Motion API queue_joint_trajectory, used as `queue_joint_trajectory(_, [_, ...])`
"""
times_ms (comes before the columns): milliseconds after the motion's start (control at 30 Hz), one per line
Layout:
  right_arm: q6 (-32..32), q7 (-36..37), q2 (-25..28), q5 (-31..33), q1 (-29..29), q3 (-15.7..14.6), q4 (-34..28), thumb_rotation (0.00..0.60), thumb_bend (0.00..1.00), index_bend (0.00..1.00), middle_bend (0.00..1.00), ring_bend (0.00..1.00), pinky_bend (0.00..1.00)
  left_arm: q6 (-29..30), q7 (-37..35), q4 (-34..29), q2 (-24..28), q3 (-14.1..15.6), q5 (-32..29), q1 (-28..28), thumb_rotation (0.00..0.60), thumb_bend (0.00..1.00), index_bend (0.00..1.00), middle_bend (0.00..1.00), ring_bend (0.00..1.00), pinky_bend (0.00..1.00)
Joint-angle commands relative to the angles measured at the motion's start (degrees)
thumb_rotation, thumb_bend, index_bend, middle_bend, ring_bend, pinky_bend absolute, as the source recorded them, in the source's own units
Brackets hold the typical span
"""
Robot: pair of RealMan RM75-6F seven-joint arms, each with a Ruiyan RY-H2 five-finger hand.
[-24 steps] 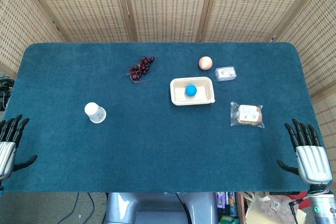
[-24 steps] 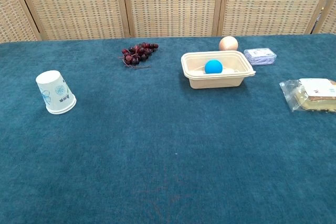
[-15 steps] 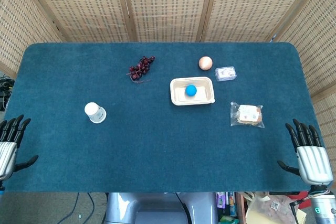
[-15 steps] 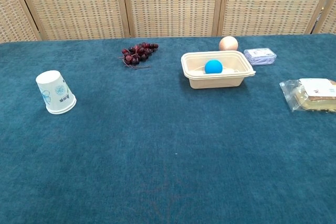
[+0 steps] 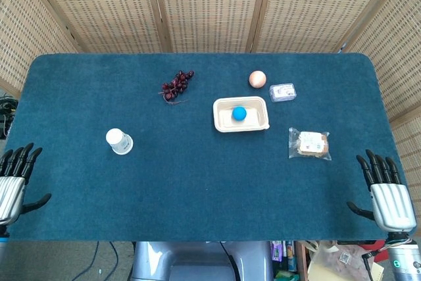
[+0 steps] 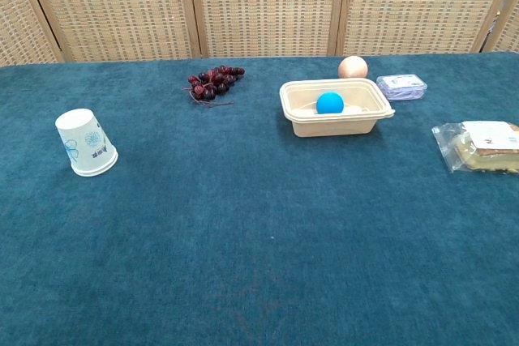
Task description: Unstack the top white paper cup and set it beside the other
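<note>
A stack of white paper cups with blue print stands upside down on the left part of the blue table; in the chest view the cup stack looks like one cup. My left hand lies at the table's near left corner, fingers spread, holding nothing, well to the left of the cups. At the near right corner my right hand is flat with fingers apart and empty. Neither hand shows in the chest view.
A beige tray holds a blue ball near the middle. Dark grapes, a peach-coloured ball, a small clear packet and a bagged sandwich lie around it. Wicker screens close off the back.
My left hand has crept slightly toward the table's middle. The cups and the right hand have stayed put.
</note>
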Motion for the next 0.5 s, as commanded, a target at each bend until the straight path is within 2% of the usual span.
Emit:
queue_joint_trajectory(33, [0.1,0.3,0.0,0.0,0.0,0.0,0.0,0.6,0.03,0.0,0.0,0.0,0.0,-0.2,0.3,-0.2,-0.1,0.0,0.0,-0.1,0.6,0.19,0.0,0.0,0.0,0.0])
queue_joint_trajectory(300, [-0.3,-0.3,-0.3,0.0,0.2,0.0,0.0,0.6,0.03,0.0,0.0,0.0,0.0,-2.3,0.5,-4.3,3.3,-0.9,-0.2,-1.9,0.6,0.19,0.0,0.0,0.0,0.0])
queue_joint_trajectory(433, [-0.3,-0.4,-0.4,0.0,0.2,0.0,-0.1,0.6,0.03,0.0,0.0,0.0,0.0,-4.7,4.0,-9.4,7.7,-3.6,-1.8,-4.7,0.6,0.19,0.01,0.0,0.0,0.0])
queue_joint_trajectory(500, [-0.4,-0.2,-0.4,0.1,0.3,0.1,-0.1,0.6,0.03,0.0,0.0,0.0,0.0,-7.7,4.9,-12.1,10.1,-4.8,-3.9,-6.7,0.6,0.19,0.05,0.0,0.0,0.0])
